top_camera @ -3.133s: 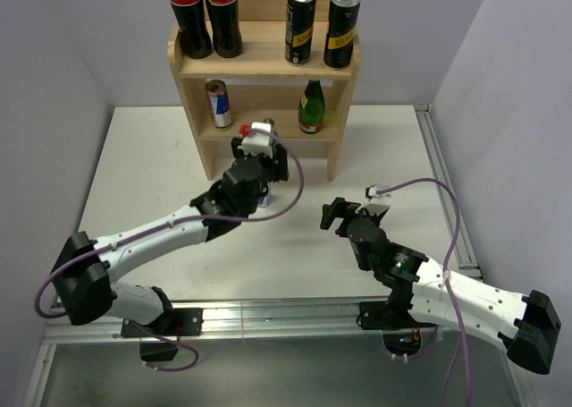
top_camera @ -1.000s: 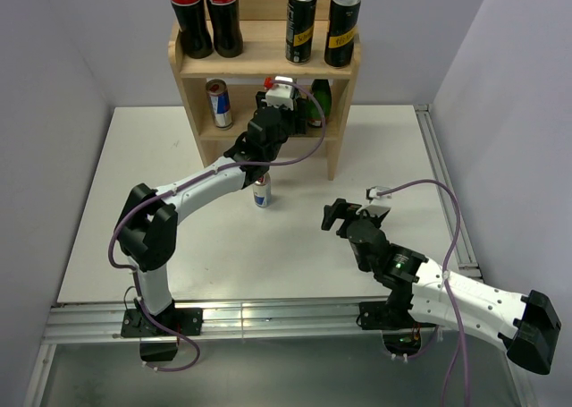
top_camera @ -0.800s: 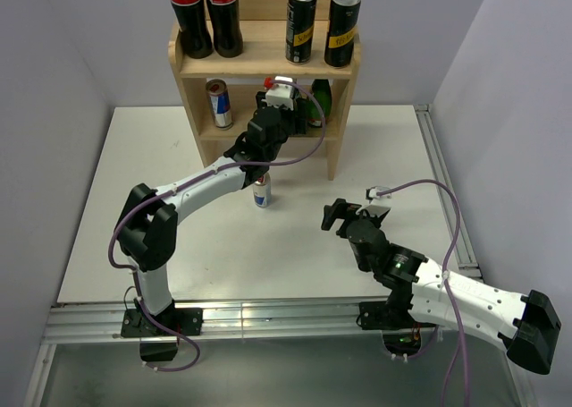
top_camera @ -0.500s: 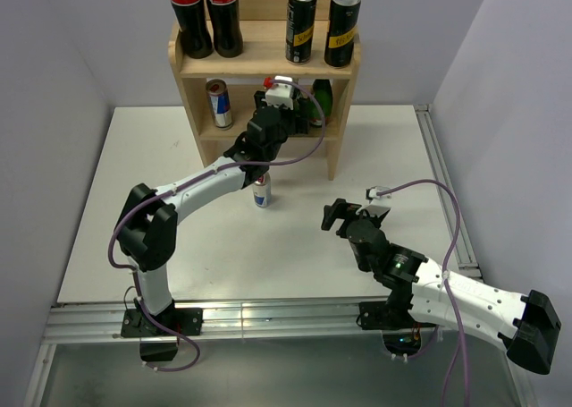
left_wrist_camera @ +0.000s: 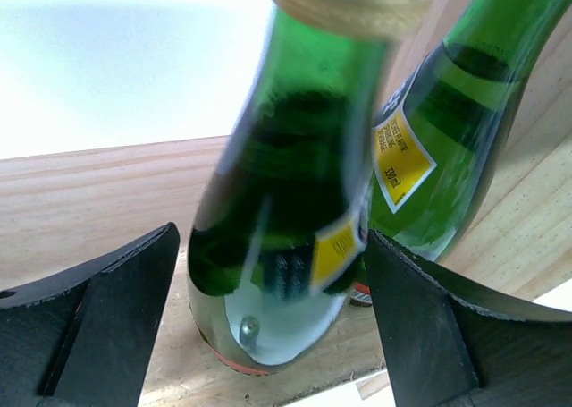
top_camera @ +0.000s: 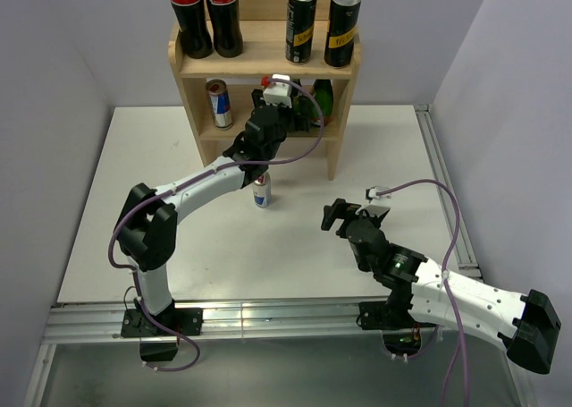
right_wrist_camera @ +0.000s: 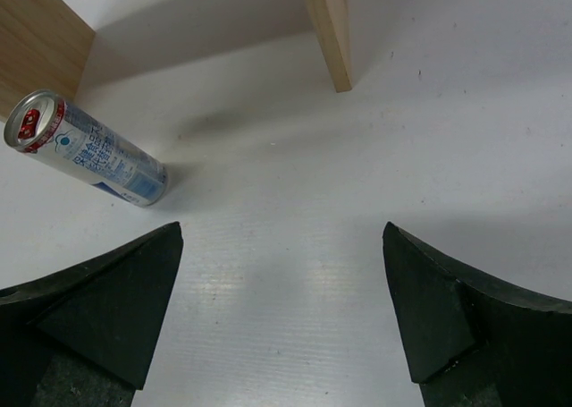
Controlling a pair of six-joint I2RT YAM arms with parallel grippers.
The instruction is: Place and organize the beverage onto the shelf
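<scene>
At the back of the white table [top_camera: 161,156], the shelf [top_camera: 264,60] is standing against the wall, two wooden tiers. The left arm [top_camera: 201,185] is stretching from the near edge to the shelf's lower tier. The right arm [top_camera: 447,291] is sitting low, well in front of the shelf and to its right.

Two cola bottles [top_camera: 203,18] are standing upright on the top tier, left side. Two black cans [top_camera: 320,27] are standing on the same tier, right side.

The left gripper [left_wrist_camera: 270,246] is reaching into the lower tier. Its jaws are standing apart, either side of a green bottle [left_wrist_camera: 277,183] that is sitting on the shelf board. A thin gap is showing at the left finger [left_wrist_camera: 116,317]; at the right finger I cannot tell if it is touching. A second green bottle [left_wrist_camera: 447,148] is standing just beside it, toward the shelf's right side panel.

The right gripper [right_wrist_camera: 281,233] is hanging over bare table with jaws spread wide, gripping nothing.

One blue-silver can [top_camera: 261,192] is standing on the table just in front of the shelf. A matching can [top_camera: 218,103] is sitting on the lower tier's left end.
</scene>
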